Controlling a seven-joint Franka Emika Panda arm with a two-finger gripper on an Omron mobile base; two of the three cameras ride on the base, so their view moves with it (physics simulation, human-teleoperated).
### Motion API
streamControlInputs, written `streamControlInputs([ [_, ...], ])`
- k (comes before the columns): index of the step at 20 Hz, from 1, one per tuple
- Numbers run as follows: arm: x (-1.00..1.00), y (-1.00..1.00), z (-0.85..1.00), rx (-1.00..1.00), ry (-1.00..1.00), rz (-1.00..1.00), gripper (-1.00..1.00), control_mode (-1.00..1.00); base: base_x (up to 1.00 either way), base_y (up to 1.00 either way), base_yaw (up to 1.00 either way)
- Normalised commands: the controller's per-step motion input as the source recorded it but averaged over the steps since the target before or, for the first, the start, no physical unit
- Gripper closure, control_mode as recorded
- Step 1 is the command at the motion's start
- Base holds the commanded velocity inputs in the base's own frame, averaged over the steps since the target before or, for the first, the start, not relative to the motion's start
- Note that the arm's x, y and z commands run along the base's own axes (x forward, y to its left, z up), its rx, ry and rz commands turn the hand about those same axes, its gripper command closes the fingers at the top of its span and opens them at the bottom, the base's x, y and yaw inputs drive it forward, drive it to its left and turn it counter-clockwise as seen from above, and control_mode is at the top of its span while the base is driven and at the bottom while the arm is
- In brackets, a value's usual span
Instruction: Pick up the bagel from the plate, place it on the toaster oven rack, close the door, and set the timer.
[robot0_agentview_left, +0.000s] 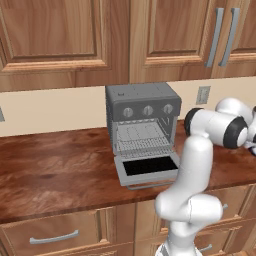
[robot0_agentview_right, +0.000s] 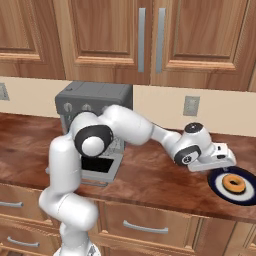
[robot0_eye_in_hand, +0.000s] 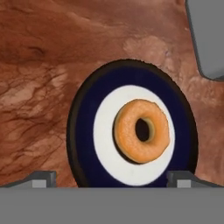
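Observation:
The tan-orange bagel (robot0_eye_in_hand: 141, 136) lies flat on the white centre of the dark blue plate (robot0_eye_in_hand: 83, 131), which sits on the wooden counter near its front edge, far right of the oven. My gripper (robot0_eye_in_hand: 111, 179) hangs open above the plate, both fingertips (robot0_eye_in_hand: 41, 178) apart and empty. From the right base, the bagel (robot0_agentview_right: 233, 184) and plate (robot0_agentview_right: 218, 186) lie just below the gripper (robot0_agentview_right: 223, 161). The grey toaster oven (robot0_agentview_left: 142, 100) stands at the back with its door (robot0_agentview_left: 150, 167) dropped open and the wire rack (robot0_agentview_left: 142, 145) bare.
Wooden upper cabinets (robot0_agentview_left: 65, 35) hang over the counter (robot0_agentview_left: 55, 170), with drawers below its front edge. My arm's elbow (robot0_agentview_right: 92, 140) stands in front of the oven's door. A grey flat object (robot0_eye_in_hand: 205, 39) pokes in beside the plate. Wall outlets (robot0_agentview_right: 191, 105) sit on the backsplash.

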Motion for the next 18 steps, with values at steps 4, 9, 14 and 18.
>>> streamControlInputs([
  [4, 0.09, -0.24, -0.13, 0.00, 0.01, 0.00, -1.00, -1.00, 0.00, 0.00, 0.00],
  [9, 0.05, -0.14, -0.23, 0.00, 0.00, 0.00, -1.00, -1.00, 0.00, 0.00, 0.00],
  [14, 0.07, -0.08, -0.22, 0.00, 0.00, 0.00, -1.00, -1.00, 0.00, 0.00, 0.00],
  [18, 0.11, -0.09, -0.17, 0.00, 0.00, 0.00, -1.00, -1.00, 0.00, 0.00, 0.00],
])
